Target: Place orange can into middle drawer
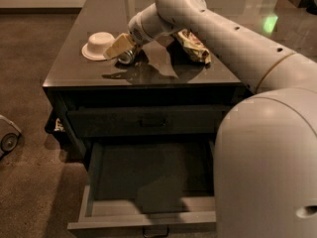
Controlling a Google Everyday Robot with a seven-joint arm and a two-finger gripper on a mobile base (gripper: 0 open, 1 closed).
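Observation:
The orange can (127, 56) lies on its side on the dark table top (148, 73), its silver end facing the front, just right of the white bowl (98, 44). My gripper (118, 46) is right at the can, over its upper left side and touching or nearly touching it. The middle drawer (148, 182) is pulled out wide open below the table front; its grey tray holds nothing, and its front panel (143, 226) is at the bottom edge of the view.
A brown-and-yellow snack bag (194, 46) lies on the table to the right of the can, under my arm. The top drawer (148, 123) is closed. My arm's big white body fills the right side. A wheel (9, 142) stands on the carpet at left.

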